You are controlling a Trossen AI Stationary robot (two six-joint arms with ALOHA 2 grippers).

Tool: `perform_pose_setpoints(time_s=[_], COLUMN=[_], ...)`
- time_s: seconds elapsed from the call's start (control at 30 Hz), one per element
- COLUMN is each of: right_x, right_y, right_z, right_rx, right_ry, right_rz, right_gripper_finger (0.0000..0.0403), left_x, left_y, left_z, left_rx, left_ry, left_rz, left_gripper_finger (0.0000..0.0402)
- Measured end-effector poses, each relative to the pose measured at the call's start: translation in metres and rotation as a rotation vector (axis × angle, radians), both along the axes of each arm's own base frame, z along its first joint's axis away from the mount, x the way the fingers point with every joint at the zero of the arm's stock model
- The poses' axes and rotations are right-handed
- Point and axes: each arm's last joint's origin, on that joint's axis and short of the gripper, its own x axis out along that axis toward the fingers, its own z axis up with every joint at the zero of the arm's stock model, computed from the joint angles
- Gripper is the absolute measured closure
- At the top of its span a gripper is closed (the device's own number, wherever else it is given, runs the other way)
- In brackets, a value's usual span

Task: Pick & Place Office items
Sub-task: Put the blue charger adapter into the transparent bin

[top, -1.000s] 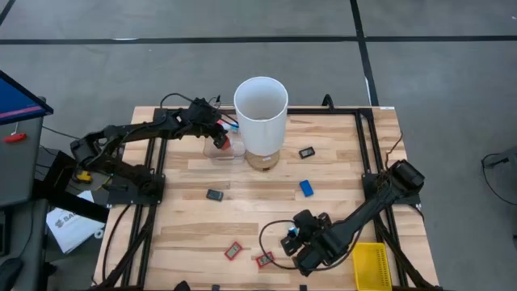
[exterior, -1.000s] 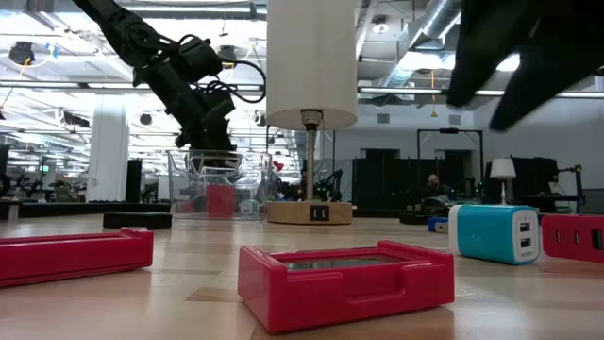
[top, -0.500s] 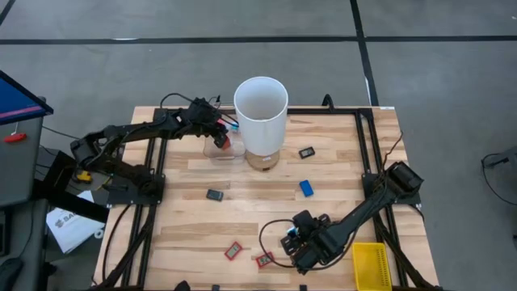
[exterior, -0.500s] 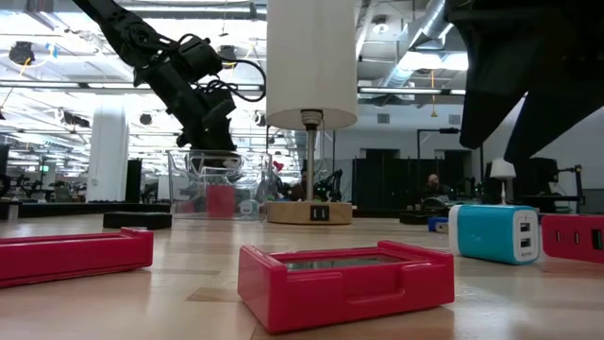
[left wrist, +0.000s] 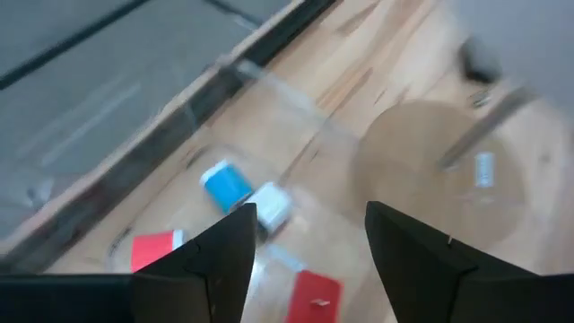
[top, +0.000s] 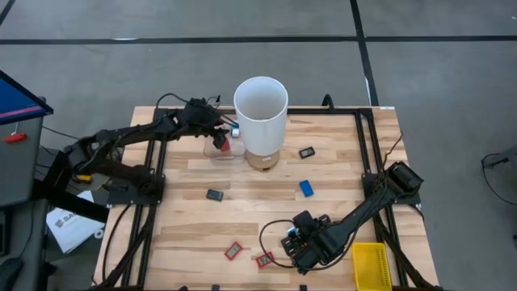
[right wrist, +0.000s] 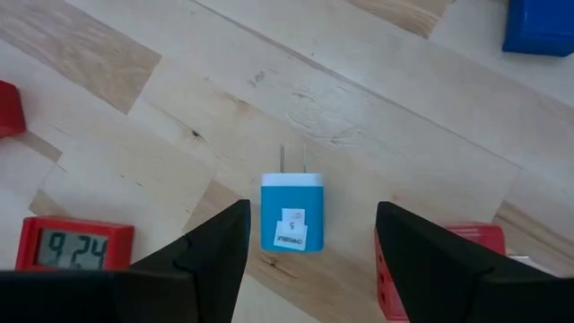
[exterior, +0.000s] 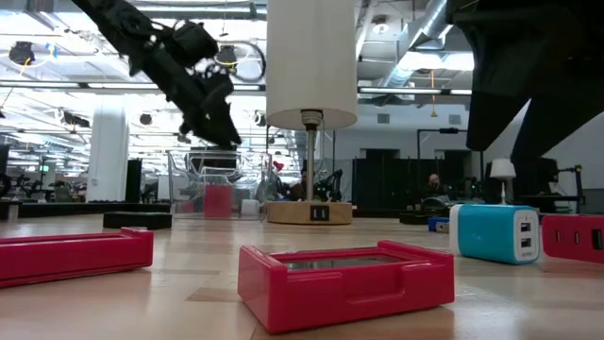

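My left gripper (left wrist: 309, 242) is open and hangs above a clear plastic box (top: 224, 149) beside the tall white cylinder (top: 260, 113). In the box lie a blue-and-white piece (left wrist: 224, 187) and two red pieces (left wrist: 314, 294). My right gripper (right wrist: 309, 242) is open near the table's front edge, slanting down. Its fingers hang above a blue plug charger (right wrist: 291, 211) that lies flat on the wood, without touching it. A red clock (right wrist: 76, 244) lies beside the charger.
Loose on the table are a black piece (top: 307, 152), a blue piece (top: 307, 187), another black piece (top: 214, 194) and two red pieces (top: 233, 250). A yellow mesh basket (top: 371, 265) sits at the front right corner. Black frame rails run along the table's edges.
My left gripper has risen out of the top of the clear box and now hangs clear above it. The red piece stays inside the box.
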Motion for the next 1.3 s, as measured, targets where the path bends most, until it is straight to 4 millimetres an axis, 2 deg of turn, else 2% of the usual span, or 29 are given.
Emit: perform_pose_setpoints(time_s=[0.2, 0.43, 0.67, 0.87, 1.07, 1.3], right_x=[0.004, 0.02, 0.023, 0.028, 0.028, 0.032], right_y=[0.0, -0.003, -0.005, -0.005, -0.005, -0.003], right_z=[-0.005, -0.039, -0.044, -0.055, -0.054, -0.045], right_rx=[0.011, 0.045, 0.051, 0.087, 0.08, 0.064], right_ry=[0.012, 0.105, 0.119, 0.153, 0.151, 0.102], right_rz=[-0.002, 0.015, 0.008, 0.013, 0.013, 0.018], right_gripper_finger=[0.0168, 0.0168, 0.0168, 0.0187, 0.0269, 0.0265], left_x=[-0.01, -0.026, -0.04, -0.042, -0.039, -0.036], left_y=[-0.028, -0.071, -0.107, -0.126, -0.147, -0.18], left_z=[0.032, 0.065, 0.086, 0.09, 0.082, 0.07], left_rx=[0.055, 0.108, 0.15, 0.158, 0.123, 0.127], left_ry=[-0.081, -0.191, -0.306, -0.326, -0.26, -0.149], left_rz=[-0.065, -0.192, -0.299, -0.375, -0.487, -0.561], left_gripper_finger=[0.0193, 0.0198, 0.0199, 0.0207, 0.021, 0.0211])
